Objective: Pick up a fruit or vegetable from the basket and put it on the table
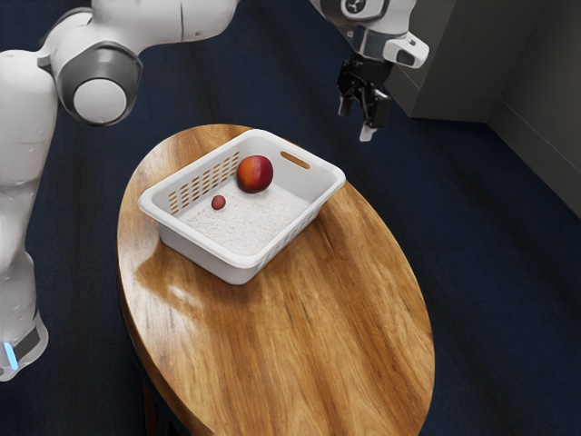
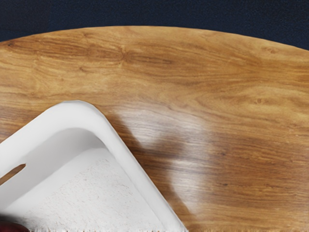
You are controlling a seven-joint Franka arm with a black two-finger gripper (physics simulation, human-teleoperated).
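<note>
White arm point(image 1: 100, 98): you see its empty pincer point(image 1: 355, 121), fingers standing apart. Before you, the large red-orange fruit point(image 1: 255, 173) and small red fruit point(image 1: 219, 203) lie inside the white basket point(image 1: 245, 232) on the wooden table point(image 1: 336, 318).

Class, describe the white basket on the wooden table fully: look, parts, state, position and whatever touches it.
The white rectangular basket, apparently plastic, has rounded corners, a smooth rim, an open top, perforated long sides, an elongated handle slot at one end and a speckled floor. It stands upright on the glossy, oval wooden table, nearer one end. Inside rest a large, round, red-orange fruit and a much smaller, round, dull-red one.
</note>
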